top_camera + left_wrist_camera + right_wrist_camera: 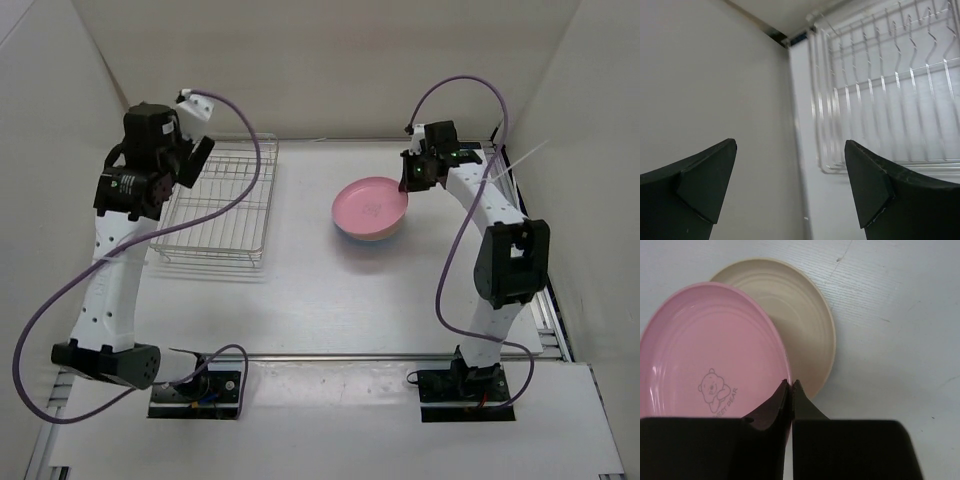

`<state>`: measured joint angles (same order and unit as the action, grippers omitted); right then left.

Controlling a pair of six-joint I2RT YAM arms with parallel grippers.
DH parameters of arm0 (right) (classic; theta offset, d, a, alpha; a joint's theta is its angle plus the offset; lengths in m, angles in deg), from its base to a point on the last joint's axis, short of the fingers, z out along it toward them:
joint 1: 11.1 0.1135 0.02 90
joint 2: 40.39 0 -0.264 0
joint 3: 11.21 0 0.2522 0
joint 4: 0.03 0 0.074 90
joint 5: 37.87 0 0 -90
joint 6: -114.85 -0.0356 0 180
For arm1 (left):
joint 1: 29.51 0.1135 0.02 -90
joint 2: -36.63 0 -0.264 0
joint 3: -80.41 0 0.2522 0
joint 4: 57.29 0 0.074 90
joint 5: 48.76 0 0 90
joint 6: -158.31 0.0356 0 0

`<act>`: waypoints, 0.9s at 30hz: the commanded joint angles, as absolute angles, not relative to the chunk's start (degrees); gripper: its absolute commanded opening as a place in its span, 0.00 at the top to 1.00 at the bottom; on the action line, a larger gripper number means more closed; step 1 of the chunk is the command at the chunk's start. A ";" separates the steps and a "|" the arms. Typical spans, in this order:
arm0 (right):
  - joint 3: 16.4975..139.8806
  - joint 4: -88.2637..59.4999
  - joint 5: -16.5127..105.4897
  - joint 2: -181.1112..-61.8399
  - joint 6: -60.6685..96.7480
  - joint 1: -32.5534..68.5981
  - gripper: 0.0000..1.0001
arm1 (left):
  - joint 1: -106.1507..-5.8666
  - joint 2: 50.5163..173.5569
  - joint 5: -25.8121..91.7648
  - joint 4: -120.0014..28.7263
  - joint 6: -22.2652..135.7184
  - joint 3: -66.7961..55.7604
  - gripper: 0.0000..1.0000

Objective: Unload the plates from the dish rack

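Note:
The pink plate (370,204) is tilted over the stack in the middle of the table. My right gripper (412,181) is shut on its right rim. In the right wrist view the gripper (791,383) pinches the pink plate (705,350), and the cream plate (800,315) lies under it on the table. A light blue rim (346,233) shows at the stack's lower left. The dish rack (215,205) holds no plates. My left gripper (195,158) is open and empty, raised over the rack's left side. In the left wrist view it (790,150) is beside the rack (890,90).
White walls enclose the table on the left, back and right; the left wall (705,75) is close to my left gripper. A purple cable (245,170) hangs over the rack. The arm bases (195,390) stand at the near edge.

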<state>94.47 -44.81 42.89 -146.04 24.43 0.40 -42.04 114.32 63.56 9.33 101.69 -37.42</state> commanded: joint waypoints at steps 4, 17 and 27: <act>96.25 -33.40 42.64 -148.49 19.23 -0.29 1.00 | -29.10 116.59 36.60 10.17 83.89 -28.53 0.00; 98.00 -31.54 44.13 -153.94 19.76 -3.46 1.00 | -22.04 111.53 18.13 2.71 78.68 -18.88 0.00; 98.53 -30.49 44.92 -156.32 19.76 -2.93 1.00 | -21.51 104.92 14.70 0.84 78.68 -14.03 0.00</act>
